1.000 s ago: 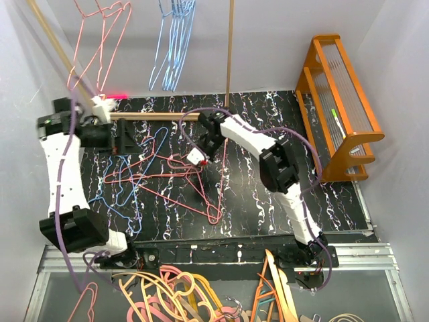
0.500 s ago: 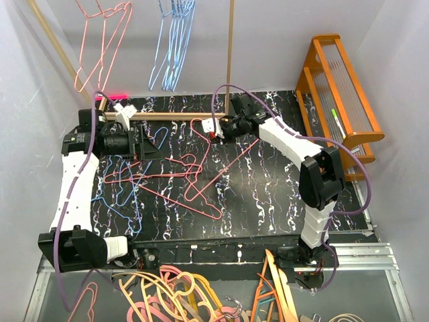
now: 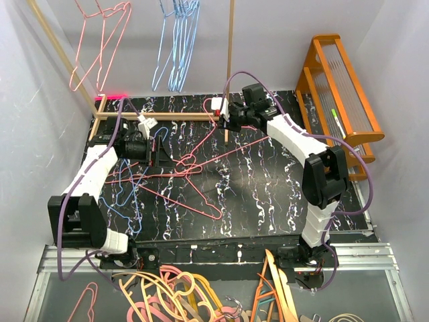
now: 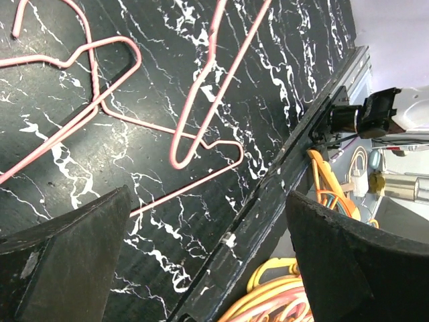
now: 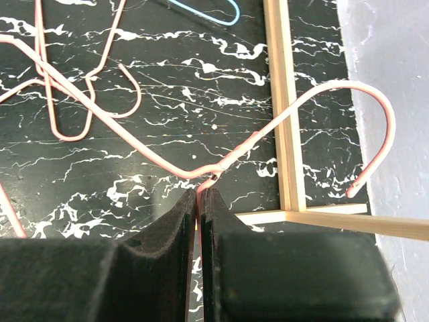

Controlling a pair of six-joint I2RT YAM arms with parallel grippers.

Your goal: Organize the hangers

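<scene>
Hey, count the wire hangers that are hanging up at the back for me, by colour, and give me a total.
Pink hangers: 2
Blue hangers: at least 3; they overlap too closely to separate for sure
Total: at least 5

Hanging hangers [image 3: 179, 54], hooks perhaps off-frame

Bright, even light, faint soft shadows, mostly sharp focus.
</scene>
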